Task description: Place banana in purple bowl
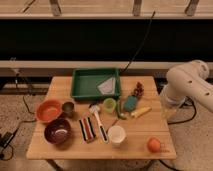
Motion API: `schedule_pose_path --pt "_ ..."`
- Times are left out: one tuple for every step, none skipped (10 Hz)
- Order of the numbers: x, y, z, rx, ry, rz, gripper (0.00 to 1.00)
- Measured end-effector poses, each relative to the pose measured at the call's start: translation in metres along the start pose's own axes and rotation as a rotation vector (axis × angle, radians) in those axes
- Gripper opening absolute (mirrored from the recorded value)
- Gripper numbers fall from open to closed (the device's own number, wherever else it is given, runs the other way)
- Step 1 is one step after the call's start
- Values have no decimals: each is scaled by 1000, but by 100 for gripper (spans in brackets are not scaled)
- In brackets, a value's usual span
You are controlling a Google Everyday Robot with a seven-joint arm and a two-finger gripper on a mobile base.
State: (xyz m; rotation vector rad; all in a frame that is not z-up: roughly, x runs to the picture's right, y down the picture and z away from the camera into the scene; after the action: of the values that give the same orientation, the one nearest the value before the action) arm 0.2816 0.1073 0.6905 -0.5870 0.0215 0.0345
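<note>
The banana [140, 112] lies pale yellow on the wooden table [145, 130], right of centre, next to a teal object [130, 103]. The purple bowl [57, 131] stands at the front left and looks empty. My white arm [187, 86] shows, bent beside the table's right edge, to the right of the banana and apart from it. My gripper itself is faintly visible in this view.
An orange-red bowl [49, 110] and a small dark cup [68, 107] stand behind the purple bowl. A green tray [80, 87] sits at the back. A green cup [109, 104], white cup [116, 135], striped items [87, 129], a utensil [99, 122] and an orange fruit [154, 144] lie about.
</note>
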Motion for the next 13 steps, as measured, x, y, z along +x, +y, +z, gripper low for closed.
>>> schedule_pose_path --pt "-9 -6 11 -14 -15 -19 65" --pt "-19 -13 28 -26 -27 -40 65" --pt "-30 -20 49 -39 -42 -58 65" --pt "-39 -31 73 -53 -57 -71 65" --pt "-46 -41 90 -61 -67 -80 65" --pt "-54 -50 104 -72 -74 -87 65" --pt "-64 -61 123 -81 -83 -90 65" --pt "-63 -65 132 -88 -81 -84 65" --pt "-62 -67 141 -98 -83 -77 65" --pt "-65 -72 148 -102 -90 -75 65" --pt "-66 -76 150 -101 -96 -72 65" --pt "-66 -75 153 -109 -98 -71 65" --pt "-66 -74 156 -115 -102 -69 65"
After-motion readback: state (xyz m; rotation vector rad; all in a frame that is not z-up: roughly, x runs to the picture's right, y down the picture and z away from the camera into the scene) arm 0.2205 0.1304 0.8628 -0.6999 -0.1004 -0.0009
